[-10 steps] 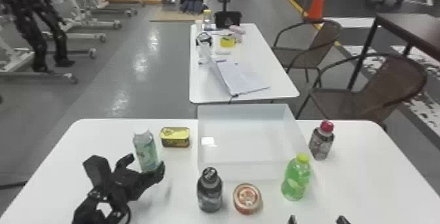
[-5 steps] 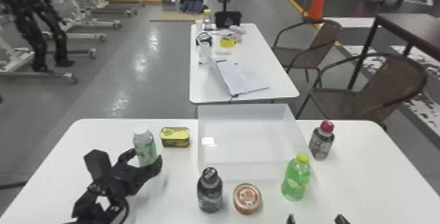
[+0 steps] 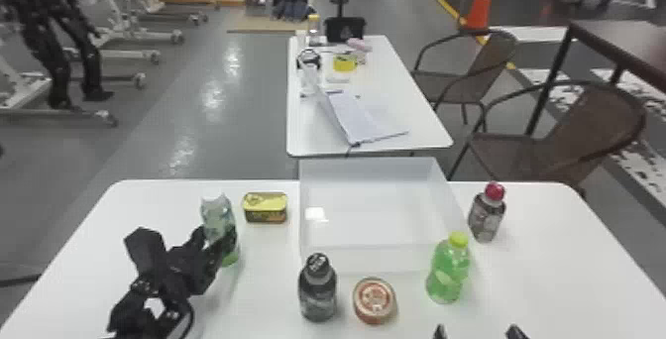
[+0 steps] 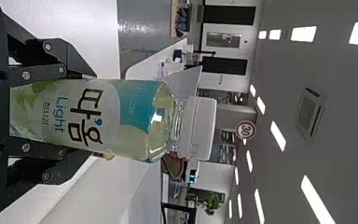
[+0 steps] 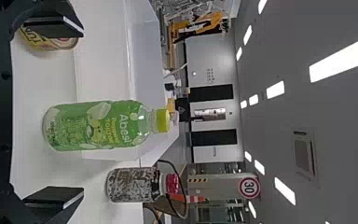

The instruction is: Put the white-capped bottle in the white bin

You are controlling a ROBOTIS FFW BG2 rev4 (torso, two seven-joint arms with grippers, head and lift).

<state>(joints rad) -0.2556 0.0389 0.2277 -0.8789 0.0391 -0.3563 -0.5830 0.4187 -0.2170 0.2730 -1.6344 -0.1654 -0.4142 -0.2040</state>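
Observation:
In the head view my left gripper (image 3: 216,236) is at the table's left side, around the body of the white-capped bottle (image 3: 219,213), which stands nearly upright. In the left wrist view the left gripper (image 4: 91,115) is shut on that bottle (image 4: 135,119), a finger against each side below the white cap (image 4: 198,128). The white bin (image 3: 381,258) sits at the back middle of the table, to the bottle's right. My right gripper (image 3: 478,334) waits at the head view's bottom edge; in the right wrist view the right gripper (image 5: 81,113) is open, its fingers wide apart.
A yellow tin (image 3: 265,207) lies between bottle and bin. In front of the bin are a dark bottle (image 3: 317,291), a round can (image 3: 374,301) and a green bottle (image 3: 448,268). A red-capped bottle (image 3: 487,216) stands right of the bin.
My left gripper has moved slightly away from the robot and its fingers have come together on the white-capped bottle. The right gripper has barely moved.

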